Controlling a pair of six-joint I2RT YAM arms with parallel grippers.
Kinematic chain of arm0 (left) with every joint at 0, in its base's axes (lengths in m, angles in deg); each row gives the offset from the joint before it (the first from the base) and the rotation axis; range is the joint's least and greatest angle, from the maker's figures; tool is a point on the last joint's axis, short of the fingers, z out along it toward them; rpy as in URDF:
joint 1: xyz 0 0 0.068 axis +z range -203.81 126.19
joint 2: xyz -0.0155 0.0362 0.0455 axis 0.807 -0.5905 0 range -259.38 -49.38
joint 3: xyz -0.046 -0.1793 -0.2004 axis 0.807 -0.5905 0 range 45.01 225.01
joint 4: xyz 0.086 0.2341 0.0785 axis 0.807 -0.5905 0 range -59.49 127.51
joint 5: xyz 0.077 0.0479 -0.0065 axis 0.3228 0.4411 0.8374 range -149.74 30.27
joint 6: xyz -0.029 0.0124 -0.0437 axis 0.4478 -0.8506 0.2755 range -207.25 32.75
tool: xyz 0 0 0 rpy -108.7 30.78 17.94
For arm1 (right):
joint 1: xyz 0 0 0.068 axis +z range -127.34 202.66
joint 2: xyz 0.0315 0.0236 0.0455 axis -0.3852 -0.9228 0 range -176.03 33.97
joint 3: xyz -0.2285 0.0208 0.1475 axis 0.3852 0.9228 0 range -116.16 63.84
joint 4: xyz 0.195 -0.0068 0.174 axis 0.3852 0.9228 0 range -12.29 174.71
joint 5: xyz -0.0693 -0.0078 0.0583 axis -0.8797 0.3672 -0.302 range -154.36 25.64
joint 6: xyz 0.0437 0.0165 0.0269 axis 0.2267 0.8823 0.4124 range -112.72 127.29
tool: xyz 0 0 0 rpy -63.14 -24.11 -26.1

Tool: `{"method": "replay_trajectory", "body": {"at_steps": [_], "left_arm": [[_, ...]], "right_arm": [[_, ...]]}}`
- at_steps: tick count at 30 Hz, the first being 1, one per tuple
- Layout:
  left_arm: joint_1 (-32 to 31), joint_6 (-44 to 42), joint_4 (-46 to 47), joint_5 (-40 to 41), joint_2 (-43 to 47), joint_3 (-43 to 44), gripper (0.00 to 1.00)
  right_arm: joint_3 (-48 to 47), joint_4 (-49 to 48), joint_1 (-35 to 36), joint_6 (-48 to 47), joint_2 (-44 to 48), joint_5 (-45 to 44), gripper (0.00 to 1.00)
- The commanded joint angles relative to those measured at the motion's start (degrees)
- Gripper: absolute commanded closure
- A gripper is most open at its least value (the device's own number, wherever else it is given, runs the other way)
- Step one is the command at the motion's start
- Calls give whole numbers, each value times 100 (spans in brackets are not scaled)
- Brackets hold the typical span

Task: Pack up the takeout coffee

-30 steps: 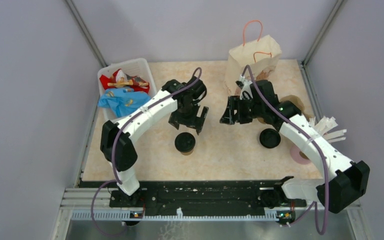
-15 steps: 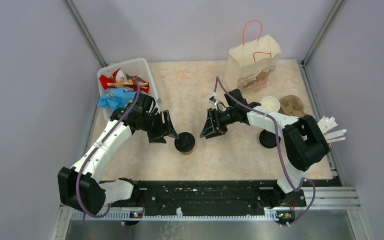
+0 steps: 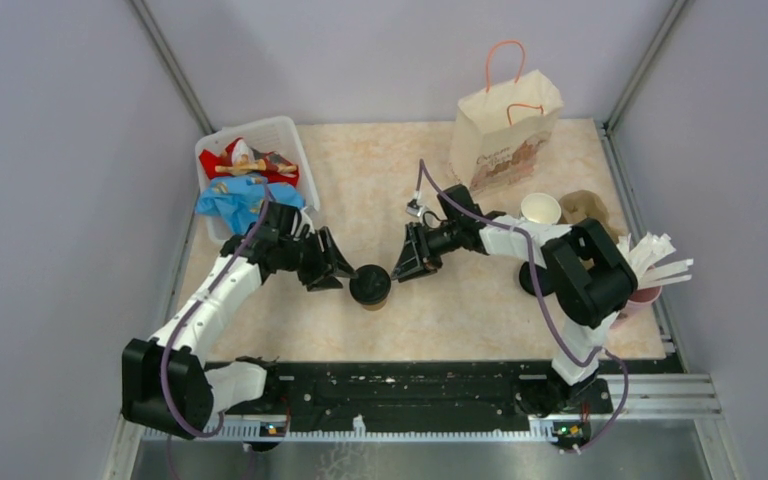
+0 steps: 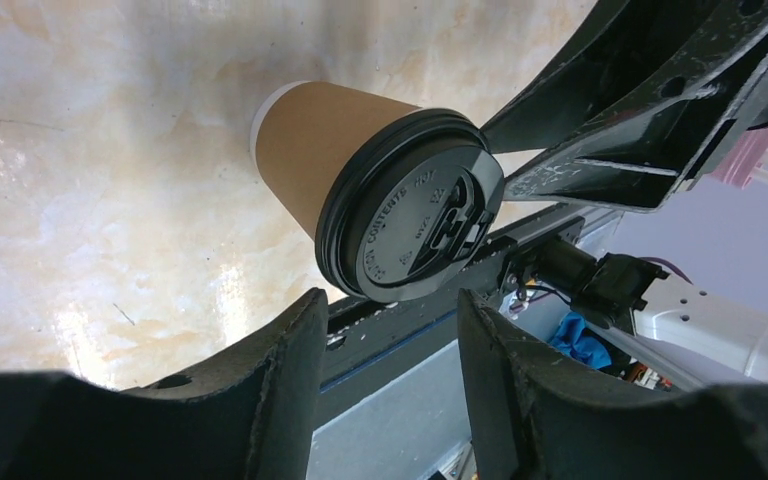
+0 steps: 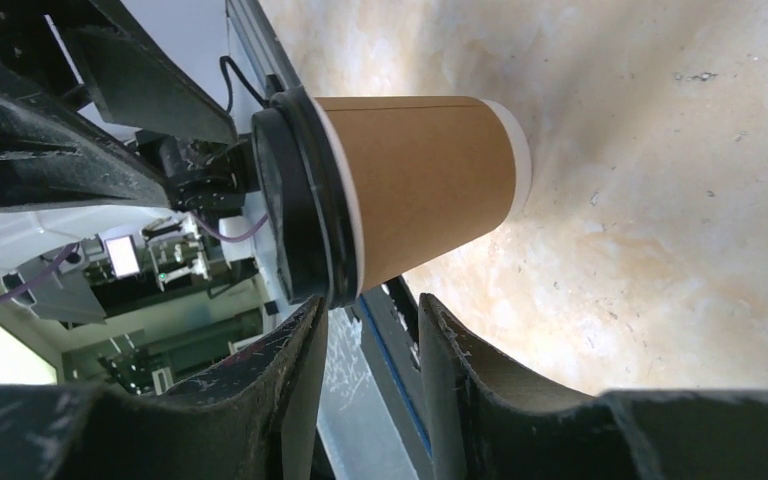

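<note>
Packing has barely begun: one lidded cup (image 3: 370,287) stands mid-table, the other cup (image 3: 541,208) sits open at 3 o'clock, apparently unlidded, and both are outside the paper bag (image 3: 505,130) at 1 o'clock. Since earlier, the left gripper (image 3: 341,272) and right gripper (image 3: 399,267) have closed in at the lidded cup's 9 and 2 o'clock, jaws narrower yet parted, empty.

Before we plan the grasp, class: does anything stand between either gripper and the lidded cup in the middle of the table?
Nothing visible does. The left gripper and the right gripper flank the lidded cup from opposite sides with their jaws open. Each wrist view shows the cup straight ahead with nothing in front of it.
</note>
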Motion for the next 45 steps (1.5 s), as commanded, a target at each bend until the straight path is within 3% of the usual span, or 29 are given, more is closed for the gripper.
{"method": "replay_trajectory", "body": {"at_steps": [1,28,36,45], "left_arm": [[31,-93,329,-106,-180,-7,45],[22,-472,337,-16,-864,72,54],[26,-478,362,65,-887,-137,57],[22,-493,431,239,-877,-516,59]], "right_arm": [[-171,-217,28,-72,-156,156,61],[-326,-472,203,148,-418,218,62],[-120,-347,195,154,-480,-252,69],[37,90,153,166,-550,-1283,69]]}}
